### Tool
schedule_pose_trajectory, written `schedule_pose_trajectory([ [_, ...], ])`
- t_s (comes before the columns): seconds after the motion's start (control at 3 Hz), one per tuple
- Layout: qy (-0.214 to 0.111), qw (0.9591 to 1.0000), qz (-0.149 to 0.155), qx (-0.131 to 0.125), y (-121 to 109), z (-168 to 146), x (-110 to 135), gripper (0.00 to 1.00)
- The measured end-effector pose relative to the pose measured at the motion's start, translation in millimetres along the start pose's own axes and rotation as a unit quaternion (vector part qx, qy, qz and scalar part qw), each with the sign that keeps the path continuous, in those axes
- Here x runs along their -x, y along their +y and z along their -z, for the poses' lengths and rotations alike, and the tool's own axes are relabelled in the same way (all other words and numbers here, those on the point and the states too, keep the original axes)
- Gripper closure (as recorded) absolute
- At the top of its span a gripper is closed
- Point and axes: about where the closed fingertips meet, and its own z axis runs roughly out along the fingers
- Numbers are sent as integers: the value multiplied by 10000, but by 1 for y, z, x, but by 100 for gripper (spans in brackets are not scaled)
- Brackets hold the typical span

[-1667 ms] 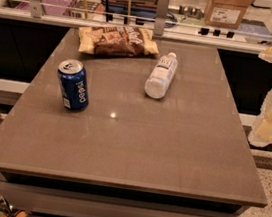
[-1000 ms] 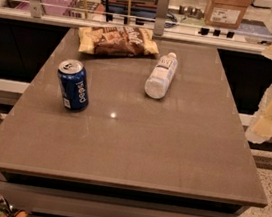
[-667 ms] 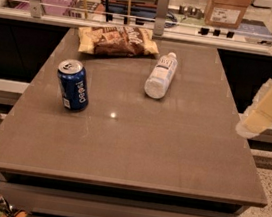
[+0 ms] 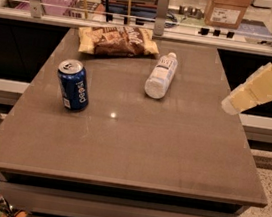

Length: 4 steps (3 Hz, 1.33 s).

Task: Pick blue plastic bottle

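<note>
The blue plastic bottle [image 4: 161, 75] is a small clear, whitish bottle with a white cap and a pale label. It lies on its side at the back middle of the brown table [image 4: 131, 145], cap pointing away. My gripper [image 4: 233, 104] comes in from the right edge as a pale cream arm, reaching down and left over the table's right side. It is well to the right of the bottle and apart from it.
A blue Pepsi can [image 4: 73, 84] stands upright on the table's left. A brown and yellow chip bag [image 4: 118, 40] lies at the back, just left of the bottle. A railing and a cardboard box [image 4: 228, 8] stand behind the table.
My arm has swung from hanging beside the table's right edge to reaching left and downward over the table's right side. The bottle, can and bag have not moved.
</note>
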Motion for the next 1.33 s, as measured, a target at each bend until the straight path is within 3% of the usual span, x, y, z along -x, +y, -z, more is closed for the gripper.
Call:
schedule_pose_trajectory([
  [0.33,-145,9970,-749,-130,-16,-1,6,0],
  [0.67,7,9901,-1379,-273,-31,-4,13,0],
  [1.0,360,9783,-1999,-412,-46,-12,19,0],
  [1.33,393,9720,-2277,-420,-45,-11,20,0],
])
